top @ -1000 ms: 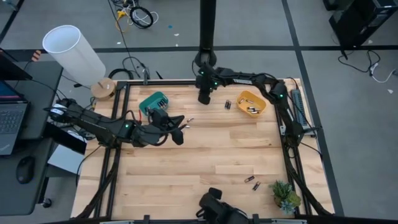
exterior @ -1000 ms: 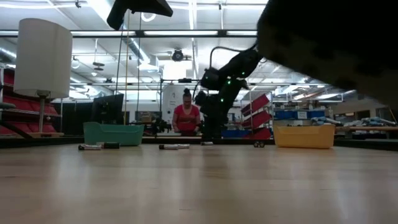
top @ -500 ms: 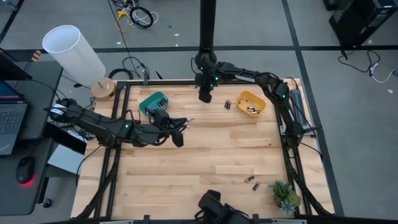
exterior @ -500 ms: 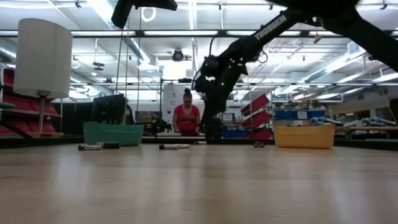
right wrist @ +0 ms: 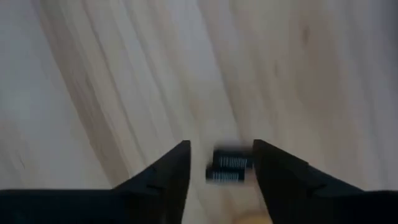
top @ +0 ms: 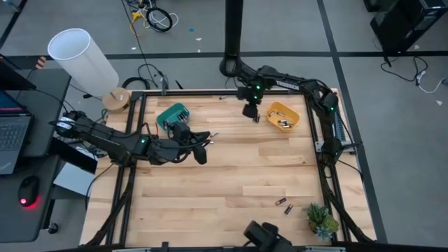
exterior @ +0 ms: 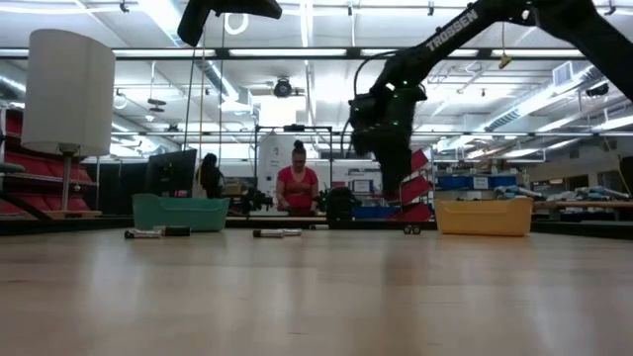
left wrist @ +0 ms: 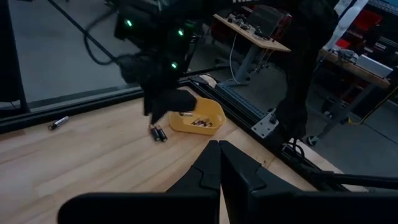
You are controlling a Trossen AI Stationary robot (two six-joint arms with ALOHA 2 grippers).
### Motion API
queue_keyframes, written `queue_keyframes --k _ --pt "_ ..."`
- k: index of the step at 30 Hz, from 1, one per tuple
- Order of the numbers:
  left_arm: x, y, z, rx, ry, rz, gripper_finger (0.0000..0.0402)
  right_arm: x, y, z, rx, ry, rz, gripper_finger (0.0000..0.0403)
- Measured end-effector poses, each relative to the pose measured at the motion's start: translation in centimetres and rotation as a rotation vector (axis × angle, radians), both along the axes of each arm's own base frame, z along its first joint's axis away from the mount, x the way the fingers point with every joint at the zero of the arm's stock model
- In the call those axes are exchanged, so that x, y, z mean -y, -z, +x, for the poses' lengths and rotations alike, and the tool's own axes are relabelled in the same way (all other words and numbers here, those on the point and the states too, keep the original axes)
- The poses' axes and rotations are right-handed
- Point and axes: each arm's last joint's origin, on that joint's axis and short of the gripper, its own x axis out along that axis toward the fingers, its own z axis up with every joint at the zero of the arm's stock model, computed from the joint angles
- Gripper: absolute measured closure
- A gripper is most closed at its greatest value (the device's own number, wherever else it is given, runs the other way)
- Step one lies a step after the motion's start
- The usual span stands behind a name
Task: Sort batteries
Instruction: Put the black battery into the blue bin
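We see the right gripper (top: 249, 112) has swung away from the table's far edge toward the orange bin (top: 283, 115); a second ago it hung further left, near the middle of that edge. It now hovers just above two dark batteries (top: 256, 118) lying side by side on the wood, just left of the bin. In the right wrist view its fingers (right wrist: 169, 174) stand apart, with that pair (right wrist: 227, 167) showing in the gap between them; nothing is held. The orange bin already has several batteries (top: 284, 124) in it.

The left gripper (top: 202, 143) has not shifted. It sits over the left middle of the table, just right of the teal bin (top: 173, 115), and its fingers (left wrist: 205, 171) are pressed together with nothing between them. A light battery (top: 213, 136) lies just beyond its tip.

Two more batteries (top: 283, 204) lie at the near right of the table, close to a small plant (top: 320, 219). One battery (left wrist: 58, 122) lies alone by the far edge, seen in the left wrist view. In the low view we make out batteries (exterior: 156, 233) on the wood in front of the teal bin (exterior: 179, 213), and people (exterior: 296, 187) in the room behind.
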Motion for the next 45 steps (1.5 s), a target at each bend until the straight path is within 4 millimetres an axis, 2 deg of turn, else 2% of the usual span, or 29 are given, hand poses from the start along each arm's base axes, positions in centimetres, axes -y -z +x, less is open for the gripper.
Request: queue_keyframes --k 4,10,16,23,29,41,45 --pt "0.0 0.0 0.0 -0.013 0.006 0.021 0.0389 -1.3 1.9 -1.4 -0.105 -0.015 0.001 0.0182" --pt "0.0 0.0 0.0 -0.011 0.005 0.021 0.0389 -2.7 2.5 -2.3 -0.120 -0.041 -0.040 0.0137" --pt "0.0 -0.2 0.0 0.003 0.005 0.017 0.0389 -4.4 2.5 -2.4 -0.152 -0.242 -0.132 0.0120" --pt "0.0 -0.2 0.0 0.003 0.006 0.016 0.0389 -6.4 4.5 -2.7 -0.186 -0.596 -0.163 0.0125" --pt "0.0 -0.2 0.0 0.007 0.006 0.015 0.0389 -7.5 5.6 -2.7 -0.252 -0.646 -0.225 0.0144" --pt "0.0 -0.2 0.1 0.012 0.006 0.013 0.0389 -9.0 5.2 -1.7 -0.269 -0.730 -0.309 0.0192" --pt "0.0 -0.2 0.1 0.012 0.006 0.013 0.0389 -8.9 5.0 -1.4 -0.261 -0.729 -0.349 0.0201"
